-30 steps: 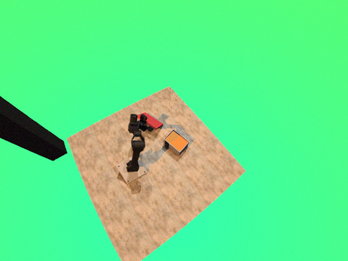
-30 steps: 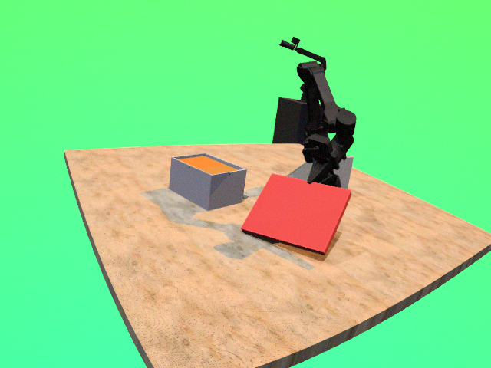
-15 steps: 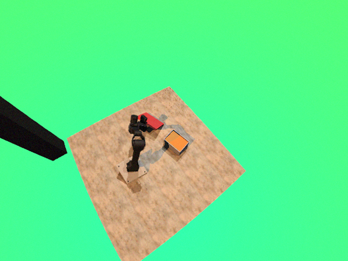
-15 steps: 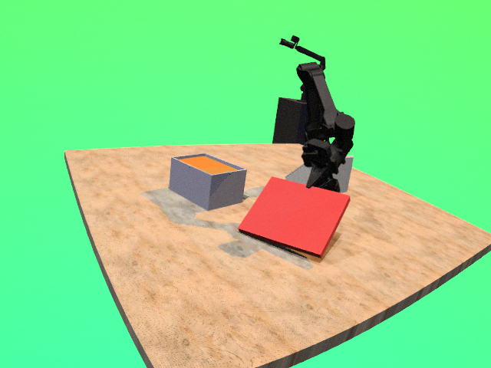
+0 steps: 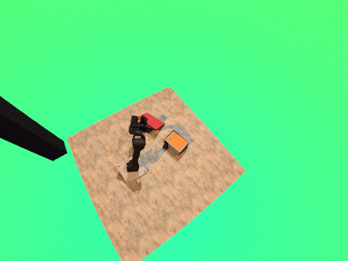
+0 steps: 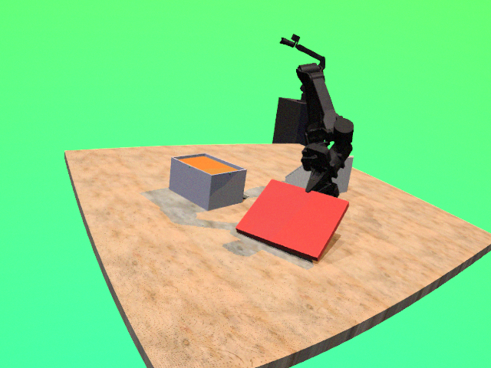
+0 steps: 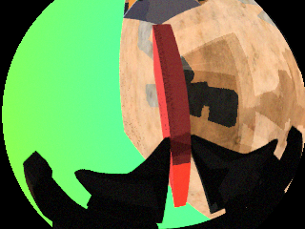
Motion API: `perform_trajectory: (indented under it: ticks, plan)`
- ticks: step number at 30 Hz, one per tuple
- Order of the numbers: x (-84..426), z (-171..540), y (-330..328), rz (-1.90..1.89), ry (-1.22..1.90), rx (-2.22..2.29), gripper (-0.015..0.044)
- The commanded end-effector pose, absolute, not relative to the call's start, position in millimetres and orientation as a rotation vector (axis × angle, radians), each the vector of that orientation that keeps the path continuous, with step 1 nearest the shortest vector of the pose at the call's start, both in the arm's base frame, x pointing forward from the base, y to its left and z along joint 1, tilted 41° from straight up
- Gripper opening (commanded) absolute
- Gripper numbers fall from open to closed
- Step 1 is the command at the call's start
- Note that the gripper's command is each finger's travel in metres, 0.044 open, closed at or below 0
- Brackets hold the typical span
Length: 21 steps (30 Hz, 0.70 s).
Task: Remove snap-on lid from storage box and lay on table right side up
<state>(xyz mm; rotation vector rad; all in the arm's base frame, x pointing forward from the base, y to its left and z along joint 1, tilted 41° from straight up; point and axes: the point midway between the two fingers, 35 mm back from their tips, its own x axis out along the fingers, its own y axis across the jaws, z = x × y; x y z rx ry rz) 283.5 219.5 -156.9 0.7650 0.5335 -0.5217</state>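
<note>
Currently: my jaws clenched on the red snap-on lid at its raised rear edge; lid slopes away and down from them, far edge touching bench, storage box beyond.

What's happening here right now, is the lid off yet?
Yes. The arm's hand is shut on one edge of the red lid, holding it tilted beside the grey storage box. The lid's far edge looks down at or very near the table, while the gripped edge is raised, so it is not lying flat yet. The box stands open, its orange inside showing, apart from the lid.
</note>
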Motion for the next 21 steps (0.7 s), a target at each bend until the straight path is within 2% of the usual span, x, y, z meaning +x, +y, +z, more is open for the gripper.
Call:
perform_trajectory:
  ticks: [1,21]
  plan:
    - [283.4,-165.5,206.9,-0.549,0.541,0.754,0.0000]
    - [283.1,-177.8,196.5,-0.549,0.541,0.753,0.0000]
